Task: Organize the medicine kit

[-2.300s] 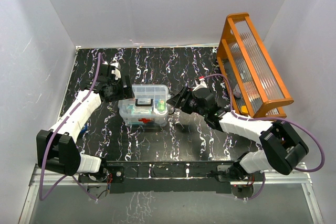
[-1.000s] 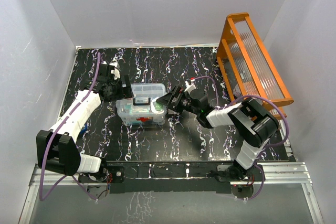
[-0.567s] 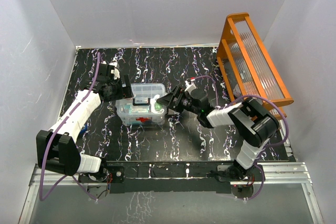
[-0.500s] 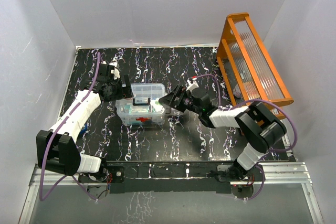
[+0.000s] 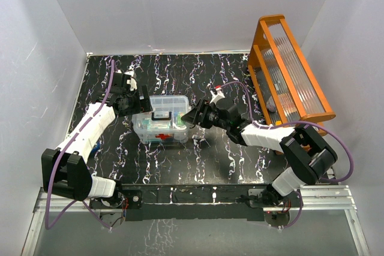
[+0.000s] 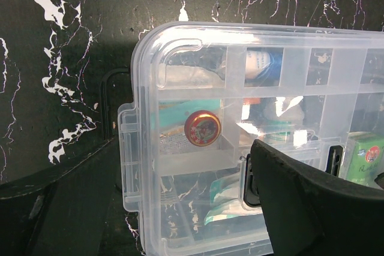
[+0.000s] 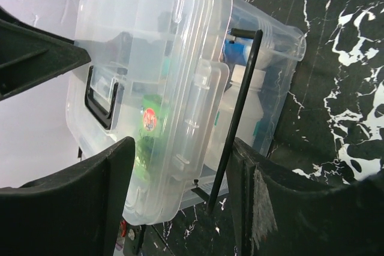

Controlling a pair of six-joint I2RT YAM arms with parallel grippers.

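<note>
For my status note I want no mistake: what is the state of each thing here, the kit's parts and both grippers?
box: upright on the table, supplies inside.
lid: on the box, closed.
left gripper: open, at the box's left end.
right gripper: open, jaws on either side of the box's right-end latch.
orange rack: standing at the table's right edge.

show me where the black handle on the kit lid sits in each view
top external: black handle mid-frame, on the clear lid.
left wrist: handle lower right, at the edge of a dark finger.
right wrist: handle left of centre.
shared landmark: the clear lid carrying it.
</note>
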